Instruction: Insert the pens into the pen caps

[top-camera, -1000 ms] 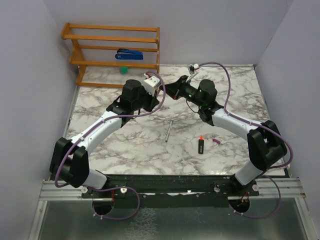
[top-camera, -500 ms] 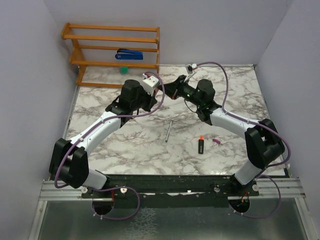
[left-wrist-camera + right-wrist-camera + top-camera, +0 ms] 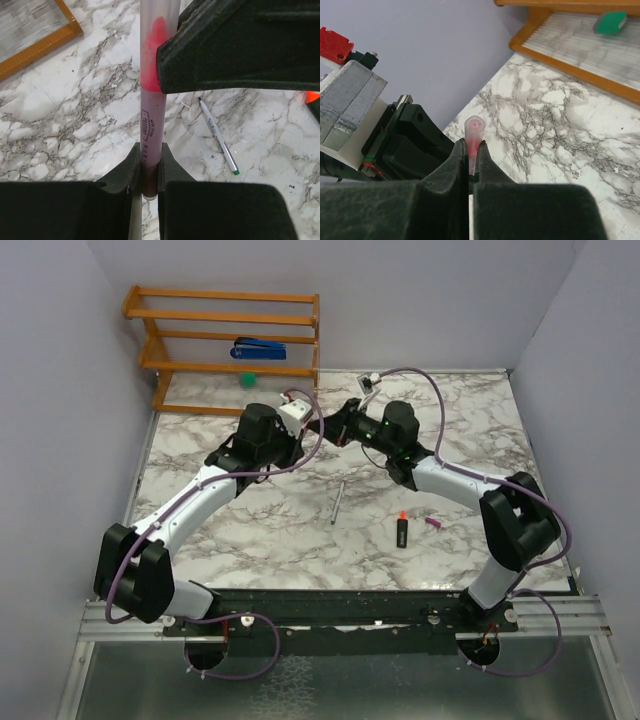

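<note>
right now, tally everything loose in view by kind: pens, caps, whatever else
Pens: 3 (slim pink pen in the left hand, slim silver-grey pen, short black marker with an orange tip)
Caps: 2 (pale pink translucent plastic cap in the right hand, small magenta plastic cap)
Staplers: 1 (blue stapler)
Balls: 1 (small green ball)
Total: 7

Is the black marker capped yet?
Uncapped: the black marker lies flat, its orange tip bare.
</note>
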Available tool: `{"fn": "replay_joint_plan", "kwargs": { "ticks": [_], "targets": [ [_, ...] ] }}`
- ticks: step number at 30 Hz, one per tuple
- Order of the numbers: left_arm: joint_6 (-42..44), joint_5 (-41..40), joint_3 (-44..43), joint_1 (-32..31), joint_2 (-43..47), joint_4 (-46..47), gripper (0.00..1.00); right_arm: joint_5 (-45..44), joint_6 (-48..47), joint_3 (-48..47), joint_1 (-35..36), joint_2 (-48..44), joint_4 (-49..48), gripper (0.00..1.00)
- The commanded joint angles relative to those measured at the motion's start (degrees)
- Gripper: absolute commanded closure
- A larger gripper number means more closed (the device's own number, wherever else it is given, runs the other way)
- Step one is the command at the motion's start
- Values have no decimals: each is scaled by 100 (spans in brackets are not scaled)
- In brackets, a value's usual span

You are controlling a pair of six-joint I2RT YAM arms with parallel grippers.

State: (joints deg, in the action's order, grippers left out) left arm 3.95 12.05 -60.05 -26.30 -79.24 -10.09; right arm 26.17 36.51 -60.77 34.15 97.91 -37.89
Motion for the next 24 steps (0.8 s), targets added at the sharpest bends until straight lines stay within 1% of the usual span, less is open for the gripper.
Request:
{"fn": "replay_joint_plan", "kwargs": {
  "ticks": [1,7,11,14,18,19,21,23,24],
  "targets": [
    [-285,-831,-626,293,566,4267,100,2366,27,601,777,519,2678,100],
    [-291,-863,-497,301,600,4274,100,2343,-21,540,777,492,2763,100],
    [-270,-1006,-124,307,775,4197,100,2144,-236,342,726,377,3040,100],
    [-271,-1160,189,325,983,3883,100,1893,-414,228,531,191,3201,99],
    [-329,-1393,465,345,1236,3149,100,1720,-500,273,11,-264,2994,75],
    [-359,-1413,494,345,1275,2938,100,1674,-497,272,-127,-384,2892,70],
    [-374,-1383,486,353,1302,2409,100,1594,-521,213,-384,-648,2755,64],
    [-369,-1271,346,354,1198,1716,100,1455,-515,161,-650,-841,2670,61],
    [-514,-1216,262,354,1116,1366,100,1312,-509,154,-758,-937,2672,60]
  ]
}}
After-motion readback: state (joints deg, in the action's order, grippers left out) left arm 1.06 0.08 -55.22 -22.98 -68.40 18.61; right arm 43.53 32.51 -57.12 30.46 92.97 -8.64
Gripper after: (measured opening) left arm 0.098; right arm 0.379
